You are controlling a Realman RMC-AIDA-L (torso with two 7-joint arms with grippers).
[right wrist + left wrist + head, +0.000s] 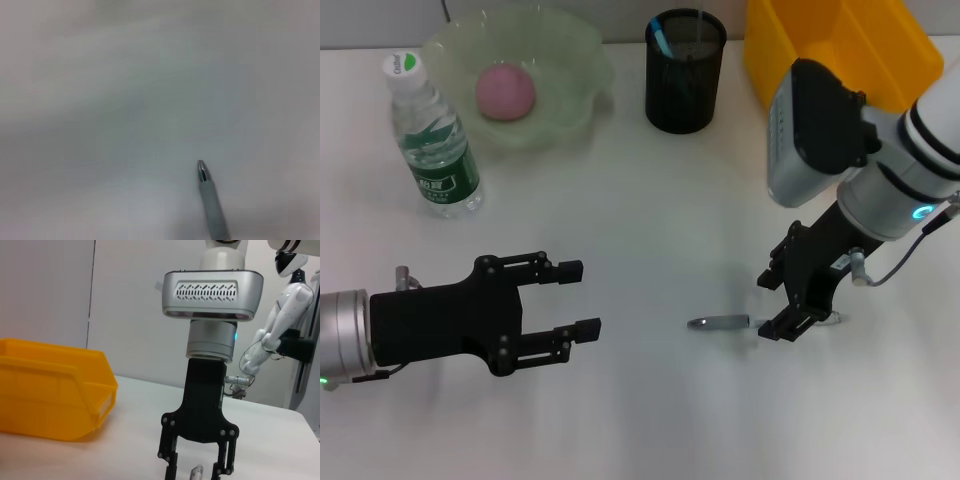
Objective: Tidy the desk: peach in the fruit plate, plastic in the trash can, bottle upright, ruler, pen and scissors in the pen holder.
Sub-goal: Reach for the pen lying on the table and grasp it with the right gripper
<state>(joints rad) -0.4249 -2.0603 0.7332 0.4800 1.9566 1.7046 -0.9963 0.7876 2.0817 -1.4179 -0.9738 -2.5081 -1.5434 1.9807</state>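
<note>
I am on the pen step. The slim silver-grey pen (718,322) lies flat on the plain white tabletop (650,200), and my right tool (782,302) is down over its rear end, fingers set apart on either side of the barrel, not clamped as far as I can judge. In the right wrist view the pen's tip (201,170) points away over bare white surface.

My left tool (578,298) hovers low at my left side, fingers spread, holding nothing.

The rest looks settled: the matte pink peach (505,92) sits in the translucent pale green scalloped bowl (575,50), the clear water bottle with green label (432,140) stands upright beside it, and the black wire-mesh cup (685,90) is near the bright yellow plastic bin (820,40).

Next I should close squarely on the barrel, lift, tip it vertical and carry it over the mesh cup.
</note>
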